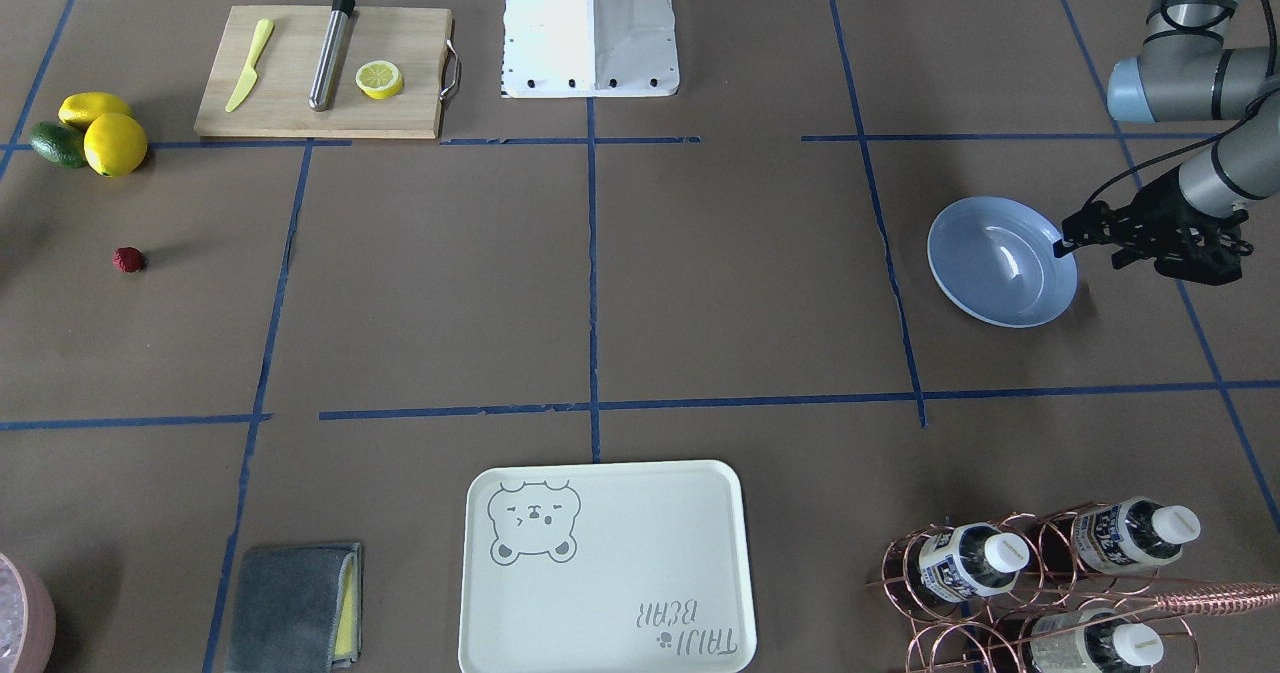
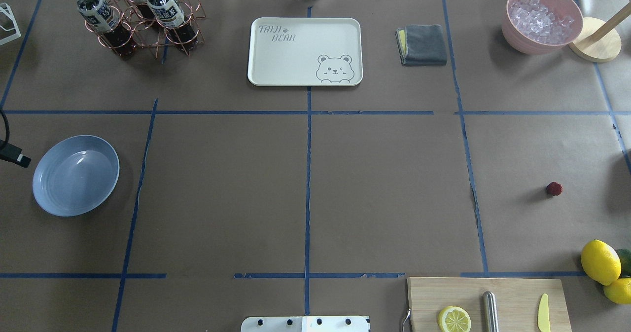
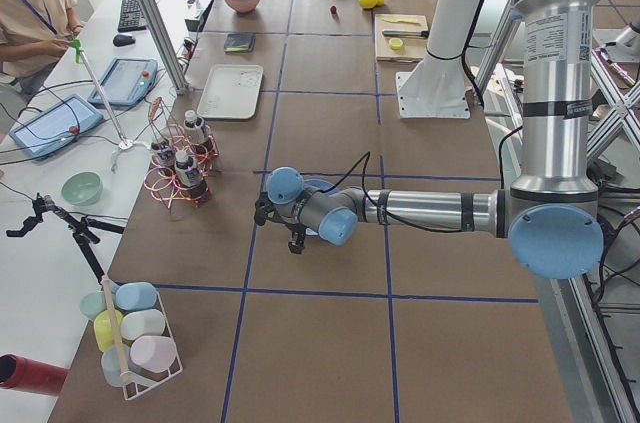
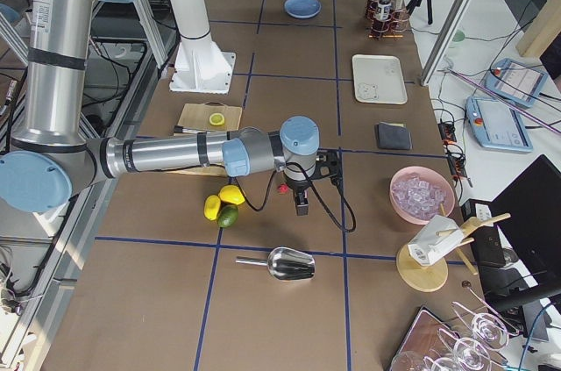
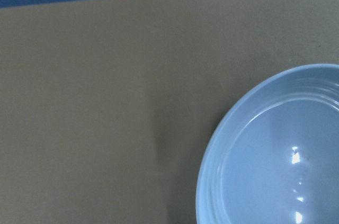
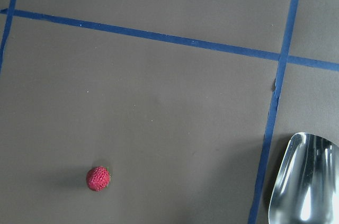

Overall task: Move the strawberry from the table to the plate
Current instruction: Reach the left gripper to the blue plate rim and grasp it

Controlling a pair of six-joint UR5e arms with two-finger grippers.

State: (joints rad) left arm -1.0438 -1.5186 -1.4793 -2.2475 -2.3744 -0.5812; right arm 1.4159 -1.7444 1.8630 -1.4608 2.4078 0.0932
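Note:
The strawberry (image 1: 129,259) (image 2: 554,189) is a small dark-red berry lying alone on the brown table (image 1: 700,283). It sits low and left in the right wrist view (image 6: 98,178). The light-blue plate (image 1: 1002,263) (image 2: 75,175) (image 5: 275,150) is empty, far across the table from the berry. My left gripper (image 1: 1066,245) (image 3: 260,213) hovers at the plate's rim, its fingers wide open, and holds nothing. My right gripper (image 4: 301,208) hangs just beside the strawberry (image 4: 282,188), its fingers wide open.
Two lemons and an avocado (image 1: 55,143) lie close to the strawberry. A cutting board (image 1: 325,73) carries a lemon half, knife and steel rod. A metal scoop (image 6: 302,181) lies nearby. A cream tray (image 1: 605,563), bottle rack (image 1: 1050,573), grey cloth (image 2: 422,44) and ice bowl (image 2: 541,18) line the far side.

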